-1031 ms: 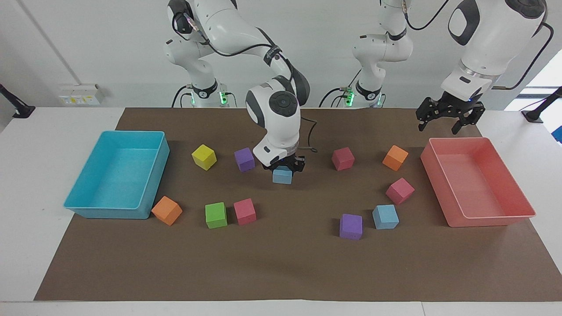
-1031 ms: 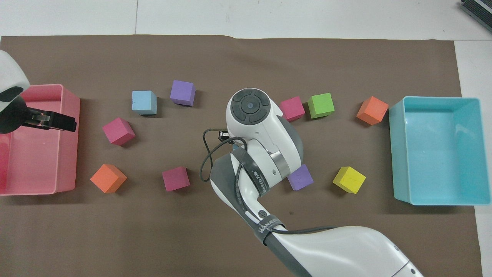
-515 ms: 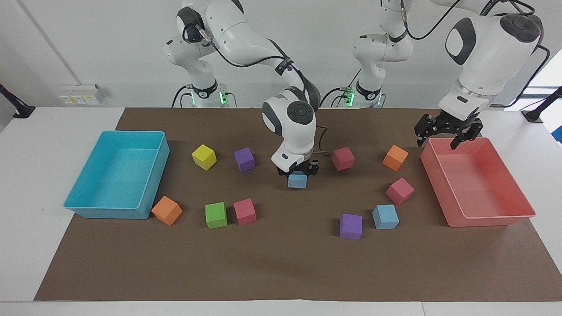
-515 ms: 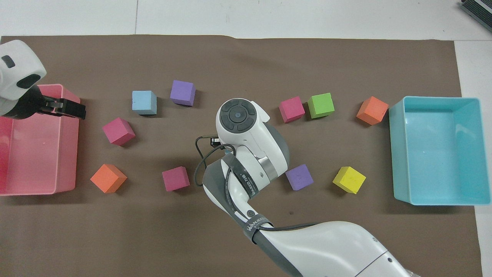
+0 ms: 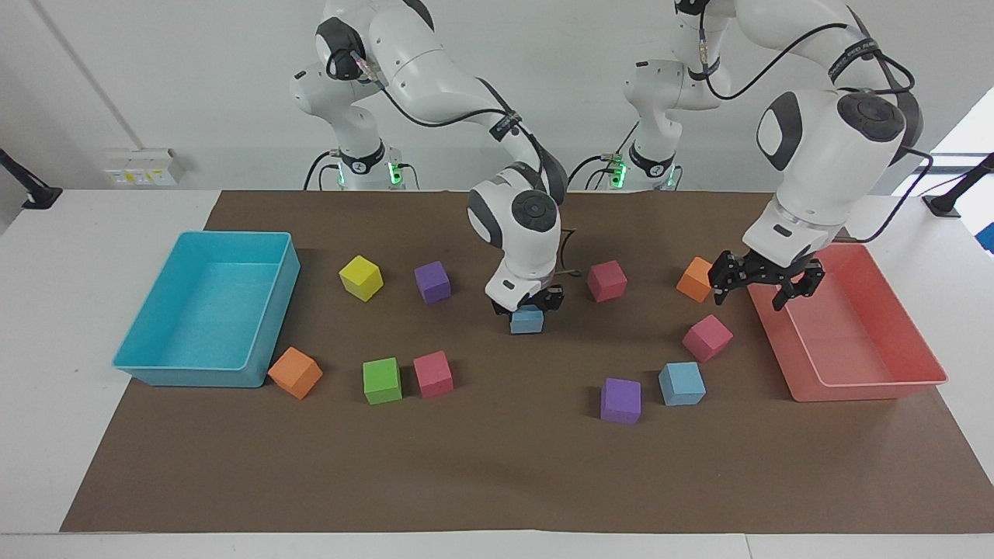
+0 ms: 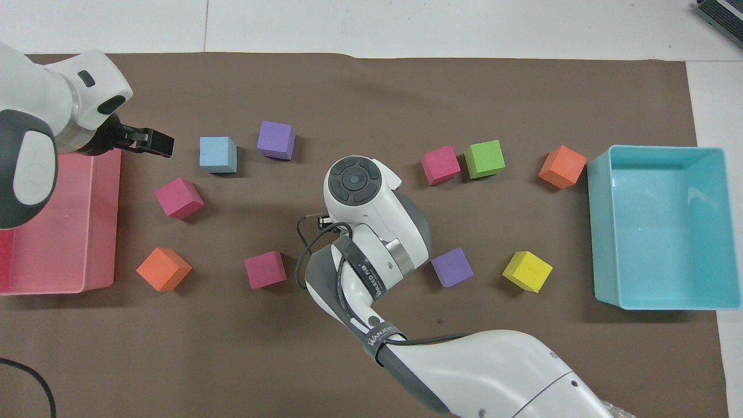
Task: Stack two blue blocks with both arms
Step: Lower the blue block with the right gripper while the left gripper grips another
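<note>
My right gripper [image 5: 528, 305] is shut on one blue block [image 5: 526, 320] and holds it low over the middle of the brown mat. In the overhead view the right arm's wrist [image 6: 363, 191] hides that block. The second blue block [image 5: 682, 383] lies on the mat beside a purple cube [image 5: 620, 401]; it also shows in the overhead view [image 6: 217, 155]. My left gripper [image 5: 765, 287] is open and empty, up in the air by the pink tray's rim. In the overhead view the left gripper [image 6: 152, 142] is over the mat close beside the second blue block.
A pink tray [image 5: 870, 380] stands at the left arm's end, a turquoise tray [image 5: 233, 235] at the right arm's end. Magenta [image 5: 707, 337] and orange [image 5: 697, 278] cubes lie near the left gripper. Other coloured cubes are scattered on the mat.
The right gripper carried its blue block toward the left arm's end, then slowed. The left gripper came down from over the pink tray toward the mat and the second blue block.
</note>
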Controlling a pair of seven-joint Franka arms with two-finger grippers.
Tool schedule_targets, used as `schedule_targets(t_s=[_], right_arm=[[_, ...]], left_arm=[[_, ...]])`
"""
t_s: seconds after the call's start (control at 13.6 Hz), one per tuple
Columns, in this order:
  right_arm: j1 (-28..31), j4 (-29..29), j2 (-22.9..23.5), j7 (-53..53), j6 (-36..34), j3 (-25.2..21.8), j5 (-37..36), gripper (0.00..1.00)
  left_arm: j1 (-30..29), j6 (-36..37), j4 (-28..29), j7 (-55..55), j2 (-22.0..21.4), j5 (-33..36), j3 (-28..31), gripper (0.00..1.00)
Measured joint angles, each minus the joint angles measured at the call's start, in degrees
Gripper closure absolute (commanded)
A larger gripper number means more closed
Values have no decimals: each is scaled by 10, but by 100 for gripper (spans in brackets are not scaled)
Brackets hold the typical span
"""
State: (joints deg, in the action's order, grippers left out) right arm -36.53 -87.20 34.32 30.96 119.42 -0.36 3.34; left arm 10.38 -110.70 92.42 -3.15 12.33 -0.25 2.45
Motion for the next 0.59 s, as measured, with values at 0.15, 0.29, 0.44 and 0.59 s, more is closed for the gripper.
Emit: schedule_targets(t_s=[0.15,0.29,0.44,0.59], right_arm=[[0,-1,0,0,0,0,0,100],[0,-2,0,-1,0,0,0,100],[0,-4,0,-7,2,1,0,100],[0,-11,0,-11,13,1,0,100]], left_arm=[[17,-34,0,27,25,0,0,0],[36,-77,-1,56,52,0,0,0],[41,-106,-1,65,74,0,0,0],[41,-134,-1,66,93,0,2,0]])
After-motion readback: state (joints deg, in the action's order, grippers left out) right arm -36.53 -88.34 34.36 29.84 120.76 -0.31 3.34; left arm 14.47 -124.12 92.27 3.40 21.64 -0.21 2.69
